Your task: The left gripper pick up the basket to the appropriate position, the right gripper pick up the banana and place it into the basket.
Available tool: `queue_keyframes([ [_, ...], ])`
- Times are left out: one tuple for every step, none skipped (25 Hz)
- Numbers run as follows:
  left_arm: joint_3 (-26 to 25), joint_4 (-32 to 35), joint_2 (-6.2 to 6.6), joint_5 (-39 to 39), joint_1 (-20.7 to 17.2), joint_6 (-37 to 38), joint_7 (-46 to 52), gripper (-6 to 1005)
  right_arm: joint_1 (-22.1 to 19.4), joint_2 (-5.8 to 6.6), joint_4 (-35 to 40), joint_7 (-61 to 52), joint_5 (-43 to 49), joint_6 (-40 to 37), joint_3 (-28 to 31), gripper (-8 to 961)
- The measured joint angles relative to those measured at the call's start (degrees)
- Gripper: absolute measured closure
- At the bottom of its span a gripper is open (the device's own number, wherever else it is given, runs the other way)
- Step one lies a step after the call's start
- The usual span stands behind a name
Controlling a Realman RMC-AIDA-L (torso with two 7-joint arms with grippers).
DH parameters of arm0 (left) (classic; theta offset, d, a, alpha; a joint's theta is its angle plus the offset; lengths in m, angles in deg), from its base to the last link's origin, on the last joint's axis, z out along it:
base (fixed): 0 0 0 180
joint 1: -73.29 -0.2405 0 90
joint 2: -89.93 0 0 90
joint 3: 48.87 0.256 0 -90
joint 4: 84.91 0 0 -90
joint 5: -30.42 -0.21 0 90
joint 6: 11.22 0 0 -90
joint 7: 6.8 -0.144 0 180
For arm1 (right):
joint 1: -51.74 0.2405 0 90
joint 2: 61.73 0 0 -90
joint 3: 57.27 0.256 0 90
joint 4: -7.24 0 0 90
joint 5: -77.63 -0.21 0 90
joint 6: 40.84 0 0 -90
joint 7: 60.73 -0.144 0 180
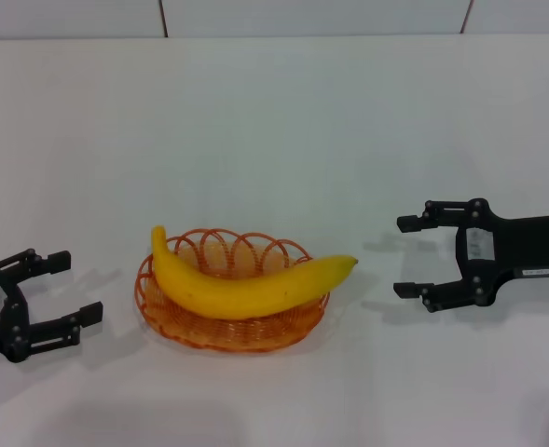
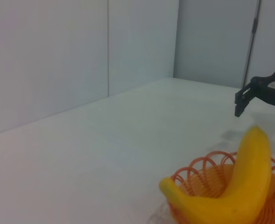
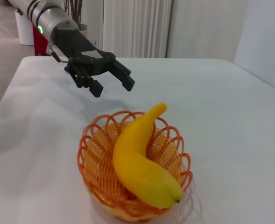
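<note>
Item 1. Wire basket (image 1: 232,321): shallow, round, orange looped wire with scalloped rim; stands on the white desk (image 1: 283,130), roughly midway between the two arms.

Item 2. Banana (image 1: 246,284): large, yellow, curved; lies in the basket, its body resting inside the bowl, the tip toward the robot's right projecting furthest.

Item 3. Left end effector (image 1: 64,289): fingers spread wide, holding nothing; hovers low over the desk near the basket's left side, apart from it.

Item 4. Right end effector (image 1: 406,257): fingers spread wide, holding nothing; level with the banana's overhanging tip, well apart from it.

Status, as judged: both placements look complete; the step in hand appears to be clearing the arms away.

Handling note: draw each end effector straight back from the basket, fingers kept apart and raised enough to miss the rim. The banana sits inside the basket with one tip past the rim, so a brush against its projecting tip or a nudge to the light basket could roll it out.
</note>
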Motion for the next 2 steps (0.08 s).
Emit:
queue_keyframes([
  [0.0, 0.0, 0.00, 0.0, 0.0, 0.0, 0.0, 154, 0.0, 0.00, 0.0, 0.0, 0.0, 0.0, 0.0, 120],
  [0.0, 0.0, 0.00, 0.0, 0.0, 0.0, 0.0, 154, 0.0, 0.00, 0.0, -0.1, 0.0, 0.0, 0.0, 120],
])
